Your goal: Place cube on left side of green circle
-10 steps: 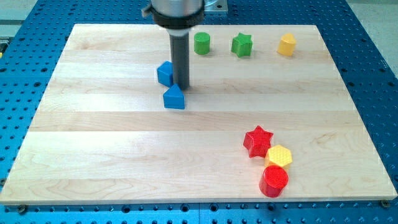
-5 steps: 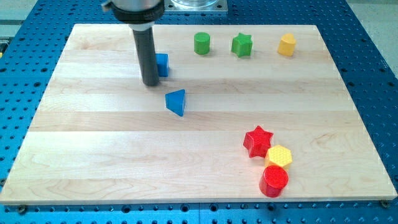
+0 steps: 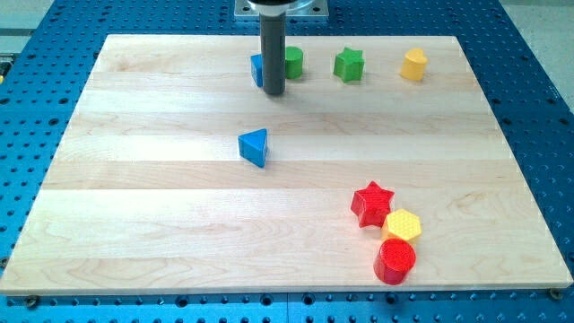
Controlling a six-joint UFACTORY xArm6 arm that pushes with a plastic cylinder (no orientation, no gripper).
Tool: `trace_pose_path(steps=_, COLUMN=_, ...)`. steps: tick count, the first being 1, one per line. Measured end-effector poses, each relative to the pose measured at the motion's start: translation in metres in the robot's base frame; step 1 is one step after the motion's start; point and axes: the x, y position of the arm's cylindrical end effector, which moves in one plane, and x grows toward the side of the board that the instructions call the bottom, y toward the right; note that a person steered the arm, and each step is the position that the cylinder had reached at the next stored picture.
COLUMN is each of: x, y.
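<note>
Pale wooden board [image 3: 134, 224] on a blue perforated table [image 3: 27, 135]. Near top centre of frame, my tip [image 3: 273, 93] rests on the board; bare rod, holding nothing. Blue cube [image 3: 257, 69] sits just left of the rod, partly hidden by it. Green circle [image 3: 293, 62] just right of the rod. Whether cube and circle touch: cannot tell. Further right along the top: green star [image 3: 349, 65], yellow block [image 3: 413, 65]. Blue triangle [image 3: 255, 147] mid-board. Lower right cluster: red star [image 3: 372, 204], yellow hexagon [image 3: 402, 225], red cylinder [image 3: 395, 261]
</note>
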Motion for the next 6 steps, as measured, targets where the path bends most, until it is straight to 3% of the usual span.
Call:
trace_pose_path(steps=2, x=-0.003, y=-0.081)
trace_pose_path(steps=3, x=-0.079, y=-0.102)
trace_pose_path(steps=4, x=-0.075, y=-0.024)
trace_pose_path(steps=6, x=-0.074, y=0.006)
